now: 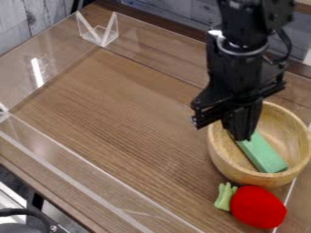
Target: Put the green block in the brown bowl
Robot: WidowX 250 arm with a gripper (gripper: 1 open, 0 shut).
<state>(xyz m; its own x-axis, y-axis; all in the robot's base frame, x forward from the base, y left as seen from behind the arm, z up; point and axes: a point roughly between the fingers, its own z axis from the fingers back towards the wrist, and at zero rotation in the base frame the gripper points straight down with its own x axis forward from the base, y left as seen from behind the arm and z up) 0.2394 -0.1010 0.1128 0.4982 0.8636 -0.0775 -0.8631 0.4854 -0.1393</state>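
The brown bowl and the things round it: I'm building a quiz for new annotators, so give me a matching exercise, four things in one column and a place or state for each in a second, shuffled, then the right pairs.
Things:
1. green block
2. brown bowl
3. strawberry toy
4. gripper

Places or states:
A. on the table in front of the bowl, outside it
B. pointing down, fingers shut, reaching into the bowl
C. lying inside the bowl
D. standing on the wooden table at the right

Pairs: 1-C, 2-D, 3-A, 4-B
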